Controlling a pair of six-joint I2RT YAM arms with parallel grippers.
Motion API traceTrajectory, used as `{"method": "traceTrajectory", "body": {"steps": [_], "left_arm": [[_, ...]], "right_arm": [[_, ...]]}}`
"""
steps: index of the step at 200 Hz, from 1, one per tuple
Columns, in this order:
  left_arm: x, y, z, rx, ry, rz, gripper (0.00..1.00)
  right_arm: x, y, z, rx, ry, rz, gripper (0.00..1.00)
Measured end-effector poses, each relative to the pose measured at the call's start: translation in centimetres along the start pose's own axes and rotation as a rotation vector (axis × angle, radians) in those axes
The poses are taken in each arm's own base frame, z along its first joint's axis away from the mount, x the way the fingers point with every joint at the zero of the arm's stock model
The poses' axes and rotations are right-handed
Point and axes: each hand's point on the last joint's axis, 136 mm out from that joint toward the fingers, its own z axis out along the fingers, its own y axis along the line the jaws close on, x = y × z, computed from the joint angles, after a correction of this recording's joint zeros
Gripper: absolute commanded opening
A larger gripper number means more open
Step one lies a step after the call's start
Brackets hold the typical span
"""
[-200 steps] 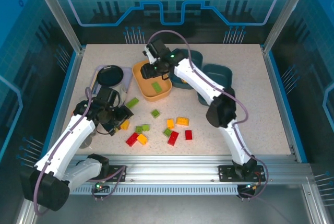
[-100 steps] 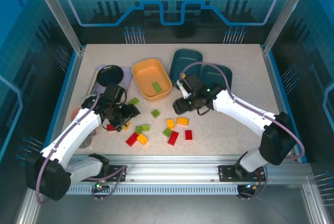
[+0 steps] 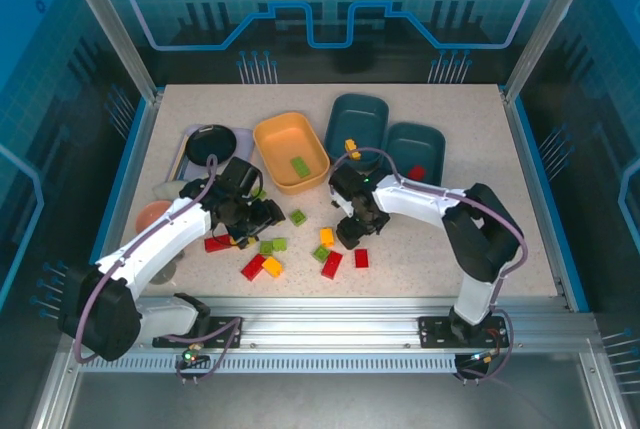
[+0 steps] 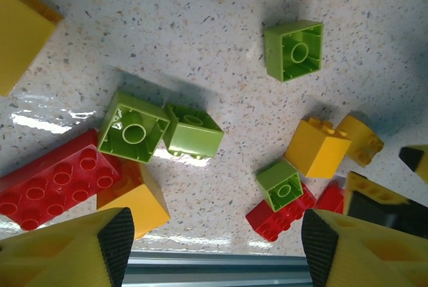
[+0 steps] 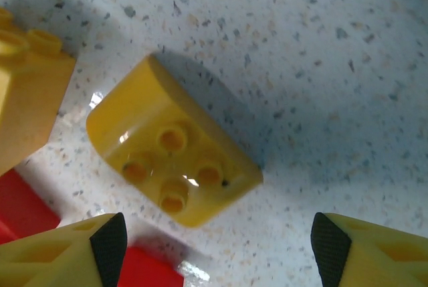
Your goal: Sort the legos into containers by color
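Right gripper (image 5: 219,243) shifted over yellow brick (image 5: 174,160), jaws apart; left gripper (image 4: 214,237) likewise. Centre, then close across flat sides.

Bare table (image 3: 490,149) is lying open along the right side, beyond the right arm (image 3: 430,199). At middle front the legos (image 3: 331,264) are crowding together, leaving narrow gaps. In the left wrist view one green brick (image 4: 293,50) is sitting apart, bare surface all around. In the right wrist view a rounded yellow brick (image 5: 175,178) is lying with open table on its right and a second yellow brick (image 5: 27,100) crowding its left.
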Motion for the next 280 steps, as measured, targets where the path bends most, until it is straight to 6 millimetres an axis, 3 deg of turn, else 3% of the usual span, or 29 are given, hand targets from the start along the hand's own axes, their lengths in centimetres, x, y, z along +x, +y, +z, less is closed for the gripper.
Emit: {"method": "traceTrajectory", "body": {"steps": [44, 73, 130, 157, 176, 191, 217, 232, 252, 280], "left_arm": [[0.0, -0.4, -0.2, 0.016, -0.008, 0.007, 0.71], [-0.1, -1.2, -0.9, 0.068, -0.028, 0.021, 0.71], [0.2, -1.8, -0.8, 0.129, -0.026, 0.031, 0.72], [0.1, -2.3, -0.9, 0.153, -0.026, 0.038, 0.72], [-0.1, -2.9, -1.1, 0.178, -0.033, 0.046, 0.72], [-0.5, -3.9, -1.7, 0.199, -0.047, 0.053, 0.72], [-2.5, -7.6, -2.7, 0.261, -0.085, 0.071, 0.72], [-3.9, -9.6, -2.6, 0.287, -0.098, 0.074, 0.71], [-5.7, -11.0, -2.0, 0.296, -0.108, 0.061, 0.71], [-7.7, -12.1, -1.8, 0.3, -0.124, 0.044, 0.71]], "right_arm": [[-1.5, -0.2, 1.1, 0.023, 0.01, -0.044, 0.73], [-2.8, -0.1, 1.8, 0.026, 0.012, -0.058, 0.61], [-3.1, 0.4, 1.9, -0.004, 0.032, -0.036, 0.31], [-3.4, -0.1, 1.5, 0.011, 0.013, -0.002, 0.29], [-4.1, -1.3, -0.2, 0.019, -0.027, 0.07, 0.29], [-6.2, -3.2, -3.4, 0.017, -0.113, 0.164, 0.29], [-11.7, -8.1, -9.4, 0.015, -0.313, 0.35, 0.26], [-14.6, -10.9, -11.7, 0.016, -0.398, 0.435, 0.25], [-17.9, -13.5, -12.3, 0.019, -0.452, 0.499, 0.25], [-20.7, -15.3, -10.1, 0.024, -0.435, 0.539, 0.25]]}}
